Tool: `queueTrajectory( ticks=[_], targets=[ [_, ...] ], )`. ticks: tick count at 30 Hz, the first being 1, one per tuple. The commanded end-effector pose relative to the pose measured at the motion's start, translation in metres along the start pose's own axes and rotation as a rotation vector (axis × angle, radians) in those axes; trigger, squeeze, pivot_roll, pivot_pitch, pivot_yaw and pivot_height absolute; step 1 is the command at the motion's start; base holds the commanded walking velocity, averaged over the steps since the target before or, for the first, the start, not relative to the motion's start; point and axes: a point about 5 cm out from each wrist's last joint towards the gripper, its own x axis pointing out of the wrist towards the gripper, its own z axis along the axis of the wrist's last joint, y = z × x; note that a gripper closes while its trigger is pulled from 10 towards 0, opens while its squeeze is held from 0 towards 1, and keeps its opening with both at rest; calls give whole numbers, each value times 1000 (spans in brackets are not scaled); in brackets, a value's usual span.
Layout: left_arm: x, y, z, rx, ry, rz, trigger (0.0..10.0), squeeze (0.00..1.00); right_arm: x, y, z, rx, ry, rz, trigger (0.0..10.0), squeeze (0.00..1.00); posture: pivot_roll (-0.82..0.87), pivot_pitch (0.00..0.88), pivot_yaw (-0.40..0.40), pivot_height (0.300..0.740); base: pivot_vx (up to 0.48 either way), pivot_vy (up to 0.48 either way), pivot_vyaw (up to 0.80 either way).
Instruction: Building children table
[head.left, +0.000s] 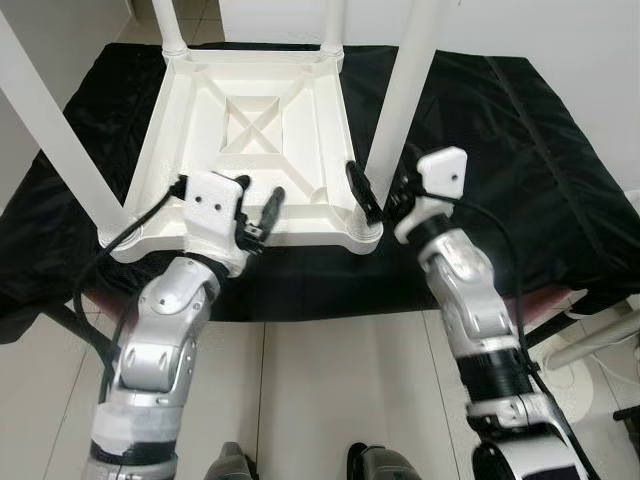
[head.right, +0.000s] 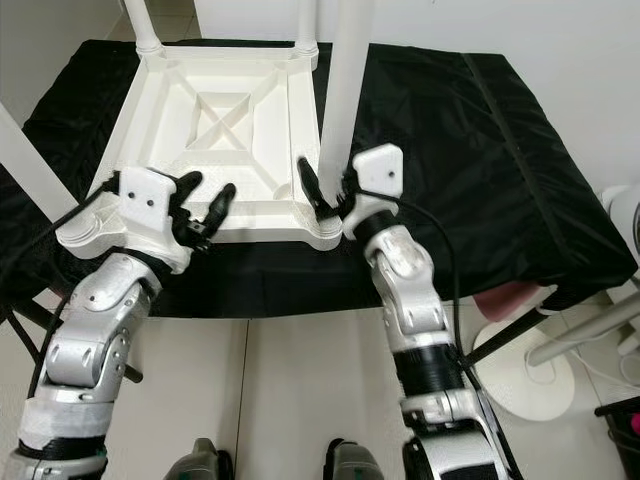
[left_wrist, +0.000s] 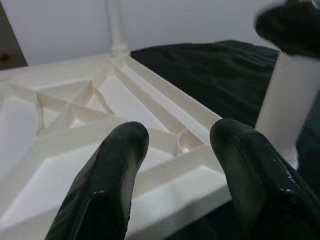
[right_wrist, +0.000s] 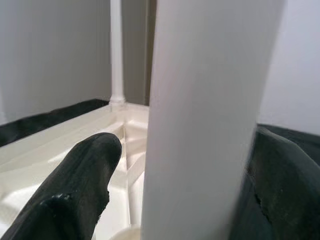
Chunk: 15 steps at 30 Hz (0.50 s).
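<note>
Upper ends of the table legs (head.left: 408, 90) past the frame's top edge.

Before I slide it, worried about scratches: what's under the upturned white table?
A black cloth lies under the upturned table, spreading past every side. What the cloth itself rests on is covered.

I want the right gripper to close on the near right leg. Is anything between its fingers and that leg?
Nothing visible. The right gripper already has the white leg between its open fingers, at the corner of the upturned table top. The left gripper hangs open over the near edge.
</note>
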Motion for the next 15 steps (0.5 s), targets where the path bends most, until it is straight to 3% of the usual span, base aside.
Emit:
queueTrajectory(
  ticks=[1, 6, 10, 11, 12, 14, 15],
  targets=[
    [-2, -7, 0, -9, 8, -72, 10000, 0, 0, 1, -4, 0, 20, -12, 10000, 0, -17, 125, -10, 740, 0, 0, 0],
    [-8, -23, -1, -67, 28, -171, 10000, 0, 17, 5, 11, 35, -23, -75, 10000, 0, -15, 133, -12, 740, 0, 0, 0],
    [-9, -27, 0, -73, 36, -196, 10000, 0, 24, 4, 20, 40, -47, -97, 10000, 0, -14, 133, -13, 740, 0, 0, 0],
    [-9, -29, 0, -74, 39, -210, 10000, 0, 26, 3, 23, 39, -55, -103, 7137, 0, -14, 131, -12, 740, 0, 0, 0],
    [-10, -32, 0, -73, 42, -226, 10000, 0, 27, 2, 25, 39, -61, -112, 3176, 0, -14, 130, -11, 740, 0, 0, 0],
    [-10, -33, 0, -73, 43, -228, 10000, 0, 28, 2, 25, 39, -61, -115, 3176, 0, -14, 130, -11, 740, 0, 0, 0],
    [-10, -34, 0, -73, 44, -229, 10000, 0, 27, 2, 25, 38, -59, -115, 314, 0, -13, 130, -13, 740, 0, 0, 0]
  ],
)
